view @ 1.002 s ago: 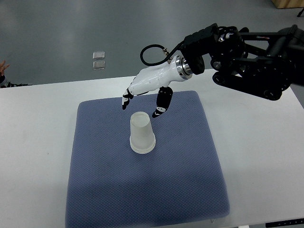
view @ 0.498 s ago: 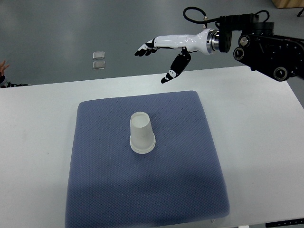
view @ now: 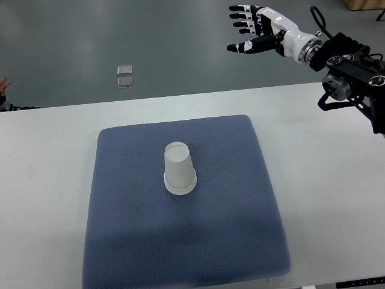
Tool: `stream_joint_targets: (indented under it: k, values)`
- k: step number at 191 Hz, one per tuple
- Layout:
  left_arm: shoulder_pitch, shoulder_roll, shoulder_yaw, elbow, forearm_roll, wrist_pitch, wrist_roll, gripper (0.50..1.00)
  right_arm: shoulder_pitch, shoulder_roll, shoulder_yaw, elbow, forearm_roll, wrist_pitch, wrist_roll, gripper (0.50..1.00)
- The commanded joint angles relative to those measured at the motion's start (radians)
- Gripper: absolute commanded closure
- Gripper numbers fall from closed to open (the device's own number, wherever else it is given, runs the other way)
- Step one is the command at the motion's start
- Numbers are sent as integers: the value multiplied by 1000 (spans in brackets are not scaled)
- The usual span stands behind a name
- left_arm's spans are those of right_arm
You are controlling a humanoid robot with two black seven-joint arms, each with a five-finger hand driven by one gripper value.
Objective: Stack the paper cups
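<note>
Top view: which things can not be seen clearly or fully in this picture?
- Paper cup on the blue mat: upside down, so its inside is hidden; its own wall hides how many cups are nested.
- Right hand: its arm is cut off by the right edge.
- Two small clear objects on the floor: too small to identify.
- Person's fingertips: cut off by the left edge.
</note>
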Motion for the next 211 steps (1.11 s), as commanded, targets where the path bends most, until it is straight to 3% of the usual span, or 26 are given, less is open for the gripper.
stream_joint_targets:
  k: [1, 23, 73, 131, 211]
  values:
    - [-1, 0, 0, 0, 0, -1, 0, 500, -23, 0, 0, -5, 156, -51, 0, 603]
    - [0, 0, 0, 0, 0, -1, 0, 500, -49, 0, 0, -5, 331, -92, 0, 603]
    - [0, 0, 0, 0, 0, 0, 0, 500, -135, 11, 78, -6, 630, -95, 0, 603]
    - [-1, 0, 0, 0, 0, -1, 0, 500, -259, 97, 192, -3, 630, -83, 15, 585]
    - [0, 0, 0, 0, 0, -1, 0, 500, -273, 118, 196, -5, 564, -89, 58, 585]
